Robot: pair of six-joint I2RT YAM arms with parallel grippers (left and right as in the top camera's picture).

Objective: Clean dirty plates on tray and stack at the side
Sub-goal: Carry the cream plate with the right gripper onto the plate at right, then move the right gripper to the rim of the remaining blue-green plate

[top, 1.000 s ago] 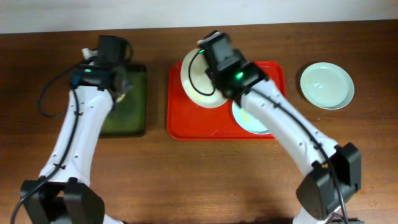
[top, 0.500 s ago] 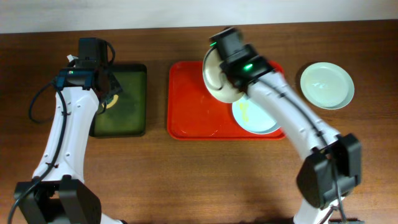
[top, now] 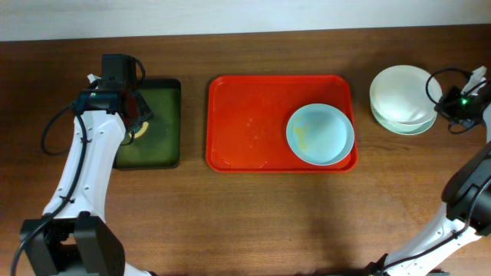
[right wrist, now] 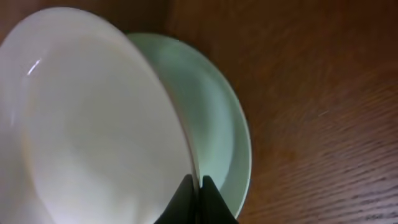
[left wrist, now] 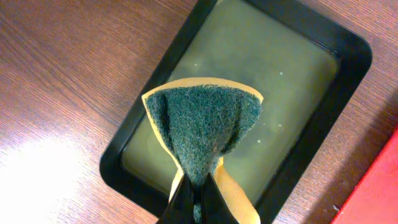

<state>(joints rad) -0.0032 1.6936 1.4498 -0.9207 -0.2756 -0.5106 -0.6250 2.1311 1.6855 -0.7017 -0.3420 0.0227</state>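
Near the far right corner of the brown wooden table [top: 230,215], the right pincer [top: 436,103] is clamped on the rim of a round, shallow white plate [top: 399,92]. The right wrist view shows its two dark fingertips [right wrist: 185,190] pressed together on the thin edge of that plate [right wrist: 93,118]. The white plate sits tilted over a round pale blue-green plate [top: 403,126] that lies flat on the table. It covers most of that plate, leaving a crescent of green [right wrist: 221,137] showing on the side toward the near edge. Whether the two plates touch cannot be told.

In the middle of the table, closer to the far edge, lies the large red rectangular plastic tray [top: 249,123] with rounded corners and a low rim. A second round pale blue-green plate [top: 321,134] rests in the tray's right half, with a yellowish smear on its left inner side. The tray's left half carries only a few faint specks.

Toward the far left corner lies a smaller dark green rectangular tray [top: 161,142], just beside the red one but apart from it. Above it, the left pincer [left wrist: 198,202] is closed tight on a folded sponge [left wrist: 202,124], yellow with a dark green scouring face. The sponge hangs over this tray's olive floor [left wrist: 280,74].
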